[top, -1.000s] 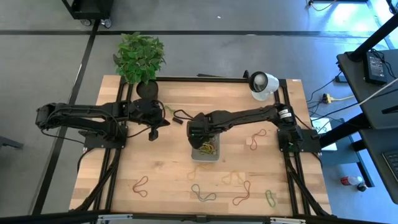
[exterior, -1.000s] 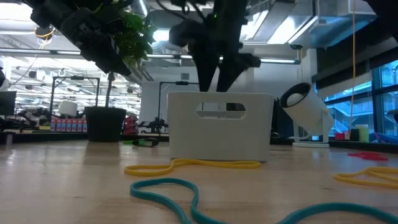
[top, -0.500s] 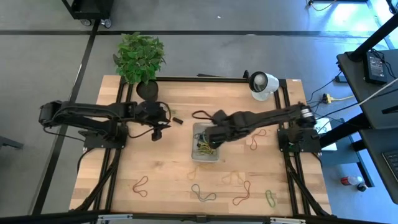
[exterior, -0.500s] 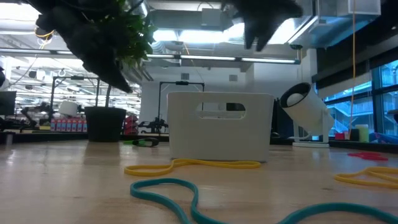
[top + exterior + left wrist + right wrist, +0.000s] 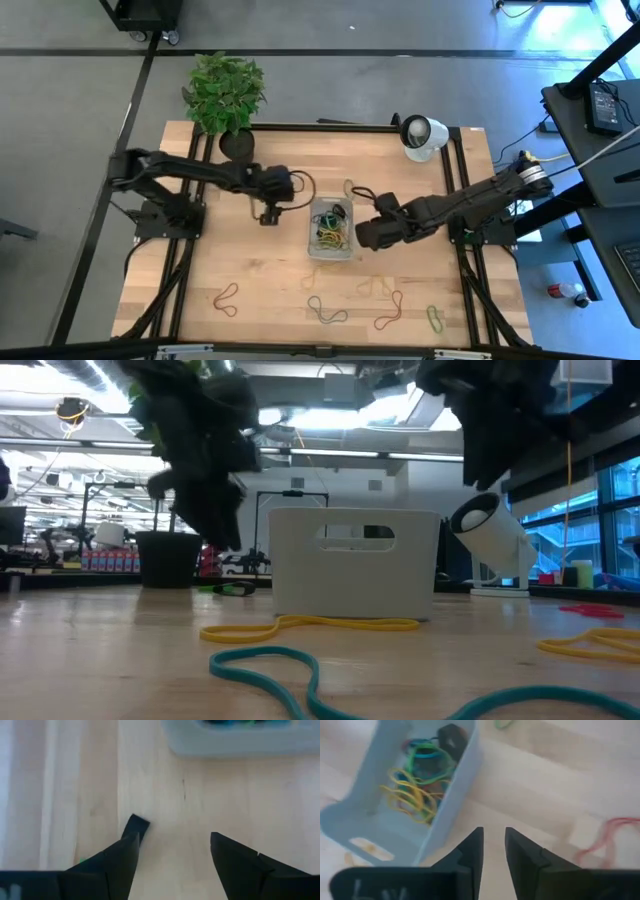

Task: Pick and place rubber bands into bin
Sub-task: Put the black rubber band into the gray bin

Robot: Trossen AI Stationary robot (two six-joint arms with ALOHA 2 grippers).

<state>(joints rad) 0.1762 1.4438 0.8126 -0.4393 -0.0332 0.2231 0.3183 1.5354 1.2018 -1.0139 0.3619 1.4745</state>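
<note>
Near the middle of the desk (image 5: 200, 260) stands the bin (image 5: 331, 229) with a tangle of rubber bands (image 5: 417, 782) inside, the left gripper (image 5: 268, 213) just off its left side with fingers spread wide and empty, the right gripper (image 5: 364, 236) just off its right side with fingers narrowed to a slit, holding nothing. Most of the loose bands (image 5: 327, 311) lie toward the front edge. The right arm looks slightly nearer them.

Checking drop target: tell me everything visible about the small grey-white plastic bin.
The small grey-white plastic bin is rectangular with rounded corners and a slot handle in its end wall, seen in the low view. It sits upright near the wooden table's middle, holding tangled yellow, green and dark rubber bands. Neither gripper touches it.
</note>
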